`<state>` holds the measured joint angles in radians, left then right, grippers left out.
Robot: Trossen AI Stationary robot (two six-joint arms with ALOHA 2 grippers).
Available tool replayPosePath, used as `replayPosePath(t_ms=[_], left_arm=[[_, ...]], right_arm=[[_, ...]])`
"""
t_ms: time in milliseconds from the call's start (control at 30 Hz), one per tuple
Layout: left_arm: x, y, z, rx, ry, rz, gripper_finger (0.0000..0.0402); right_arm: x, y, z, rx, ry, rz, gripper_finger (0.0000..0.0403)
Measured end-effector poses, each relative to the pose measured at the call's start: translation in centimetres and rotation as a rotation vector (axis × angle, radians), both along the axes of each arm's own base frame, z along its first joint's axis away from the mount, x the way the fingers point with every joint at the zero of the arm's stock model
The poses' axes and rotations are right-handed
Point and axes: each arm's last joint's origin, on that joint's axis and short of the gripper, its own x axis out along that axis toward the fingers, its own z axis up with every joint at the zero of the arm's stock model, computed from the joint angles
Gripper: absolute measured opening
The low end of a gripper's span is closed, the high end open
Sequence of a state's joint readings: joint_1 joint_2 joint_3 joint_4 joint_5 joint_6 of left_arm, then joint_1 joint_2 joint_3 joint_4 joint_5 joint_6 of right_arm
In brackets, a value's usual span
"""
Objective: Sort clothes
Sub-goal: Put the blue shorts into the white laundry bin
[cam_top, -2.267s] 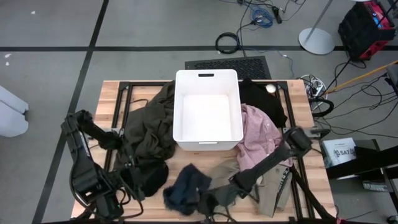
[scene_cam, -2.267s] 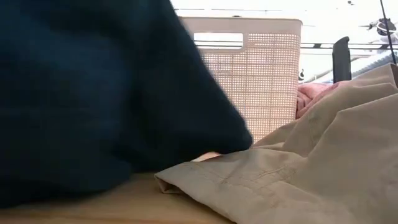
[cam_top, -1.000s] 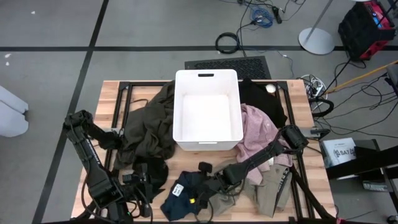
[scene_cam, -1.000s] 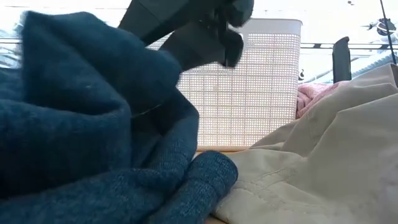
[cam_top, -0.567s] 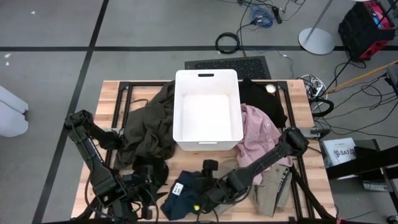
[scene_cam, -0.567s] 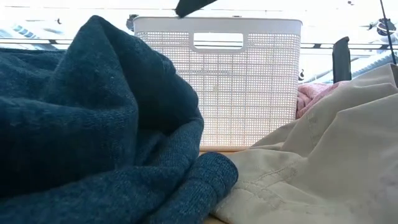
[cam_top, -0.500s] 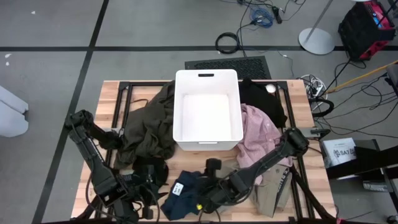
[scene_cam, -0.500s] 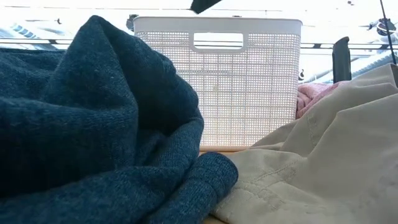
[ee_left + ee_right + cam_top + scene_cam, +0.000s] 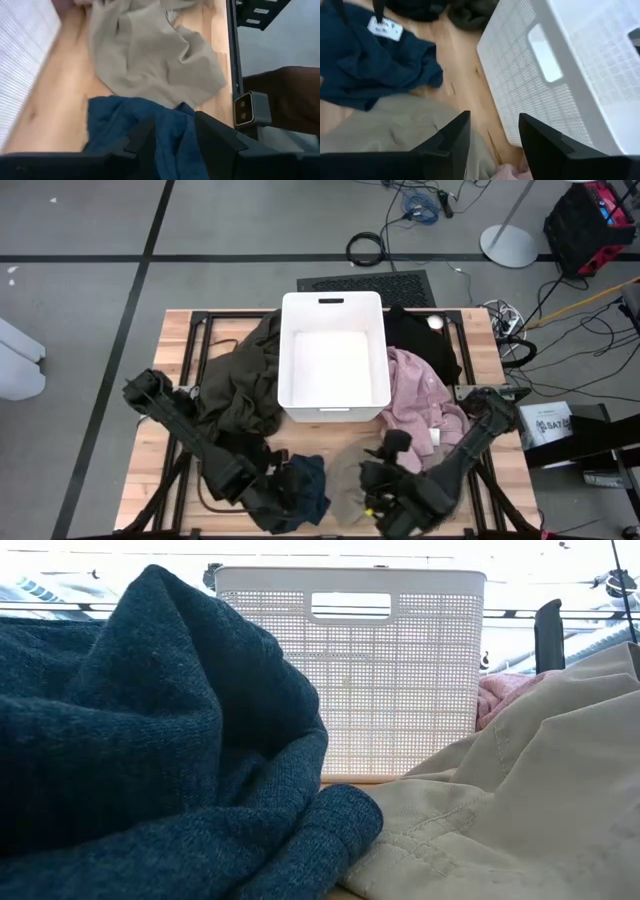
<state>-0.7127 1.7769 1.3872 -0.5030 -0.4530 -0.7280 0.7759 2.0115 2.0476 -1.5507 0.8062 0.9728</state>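
The navy blue garment [image 9: 312, 485] lies bunched on the wood near the table's front edge, filling the left of the low view [image 9: 150, 740]. A khaki garment [image 9: 345, 475] lies crumpled against its right side. My left gripper [image 9: 296, 502] hovers open over the navy garment [image 9: 130, 120]; whether it touches, I cannot tell. My right gripper [image 9: 388, 448] is open in the air over the khaki garment [image 9: 385, 125] and bare wood, in front of the white bin [image 9: 283, 360]. The bin's inside looks bare.
A large dark olive garment [image 9: 240, 390] lies left of the bin. A pale pink one [image 9: 420, 395] and a black one [image 9: 425, 340] lie to the bin's right. Another khaki piece [image 9: 520, 800] fills the right of the low view. Bare wood shows in front of the bin [image 9: 465, 85].
My right gripper has risen off the navy garment and swung toward the table's right edge, turning as it went. The navy garment has sunk into a heap on the wood. My left gripper has moved along the near edge toward the right and lower, coming over the navy garment.
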Motion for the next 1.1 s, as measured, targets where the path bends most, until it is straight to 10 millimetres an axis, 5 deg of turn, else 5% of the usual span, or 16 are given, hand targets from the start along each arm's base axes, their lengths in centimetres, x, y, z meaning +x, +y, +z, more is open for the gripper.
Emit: replayPosePath(t_ms=[133, 300, 533, 700, 900, 1100], left_arm=[[1.3, 0.8, -0.7, -0.101, 0.05, 0.038, 0.0144], [3.0, 0.7, -1.7, -0.105, 0.035, -0.123, 0.0144], [3.1, 0.9, -2.1, 0.027, 0.047, -0.334, 0.0144], [3.4, 1.6, -2.1, -0.01, 0.083, -0.324, 0.015], [4.1, 2.7, -2.1, 0.021, 0.079, -0.324, 0.021], [4.2, 2.3, -2.9, 0.139, 0.075, -0.517, 0.0282]], right_arm=[[-1.7, 0.7, 1.1, -0.011, -0.089, 0.003, 0.015], [-2.4, 1.1, 1.6, -0.02, -0.137, 0.012, 0.015], [-2.4, 1.1, 1.6, -0.013, -0.136, 0.007, 0.015], [-2.4, 1.1, 1.6, -0.009, -0.137, 0.003, 0.015], [-2.5, 1.1, 1.6, 0.001, -0.143, -0.004, 0.015], [-2.7, 1.4, 1.6, 0.002, -0.143, 0.006, 0.015]])
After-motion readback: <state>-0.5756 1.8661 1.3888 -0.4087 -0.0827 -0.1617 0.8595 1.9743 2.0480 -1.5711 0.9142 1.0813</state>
